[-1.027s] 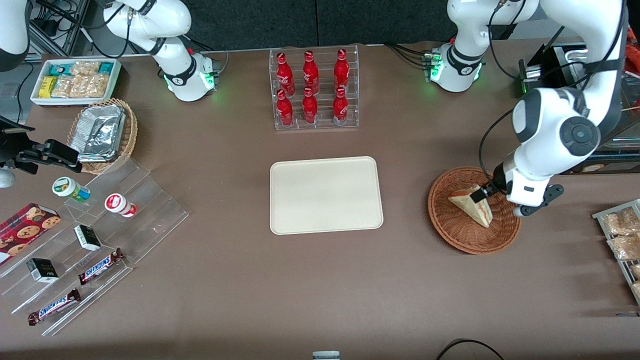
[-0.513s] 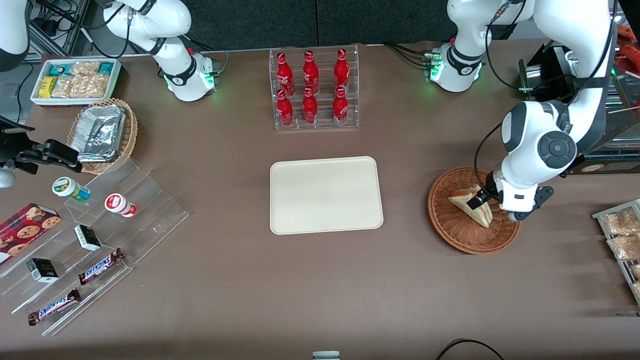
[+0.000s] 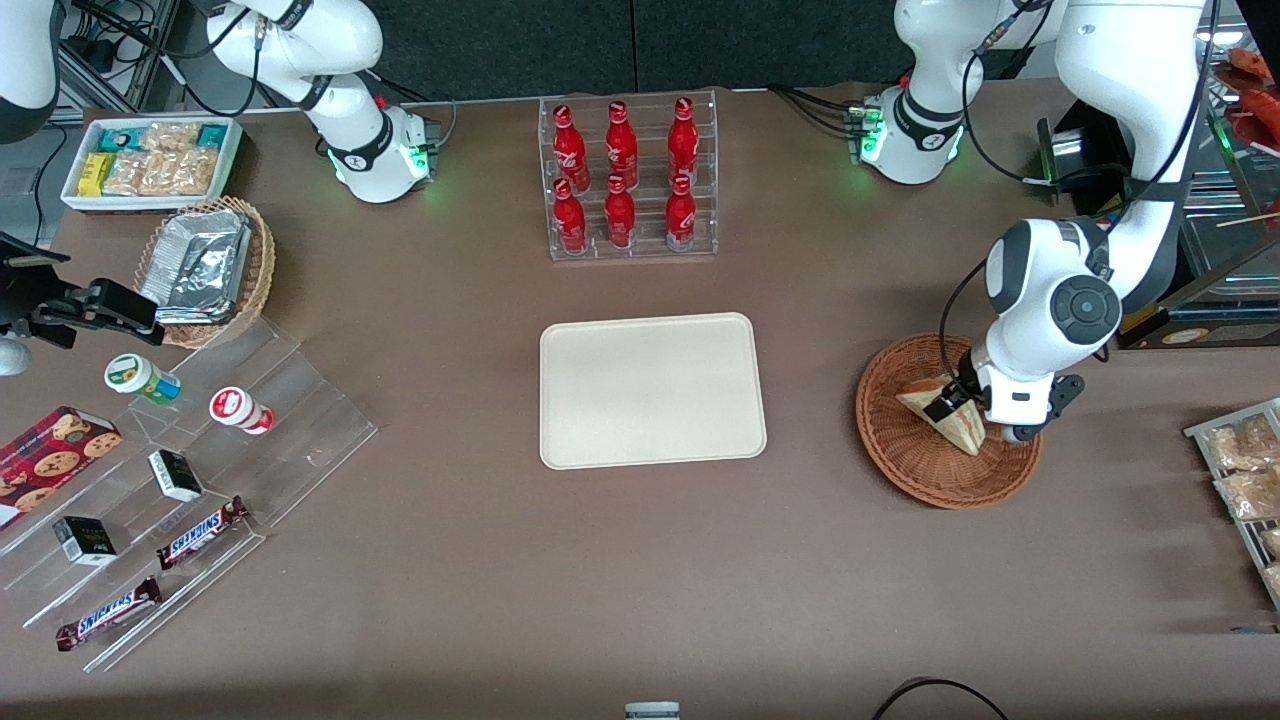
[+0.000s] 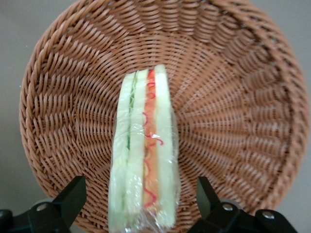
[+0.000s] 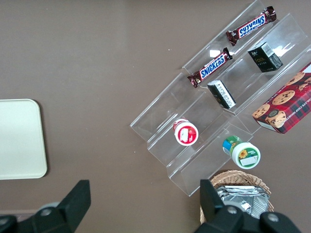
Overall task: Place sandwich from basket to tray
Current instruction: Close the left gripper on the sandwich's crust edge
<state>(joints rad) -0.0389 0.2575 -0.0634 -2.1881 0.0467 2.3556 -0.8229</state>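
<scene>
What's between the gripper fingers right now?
The sandwich, standing on edge in the basket. The left wrist view shows the open gripper straddling it, one finger on each side, with gaps left, so nothing is clamped yet.

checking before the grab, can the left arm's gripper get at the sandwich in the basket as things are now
Probably yes. The gripper is open and hangs right over the sandwich, one finger on each side of the wedge. The sandwich stands on edge in the basket, with nothing else in the basket to block it.
</scene>
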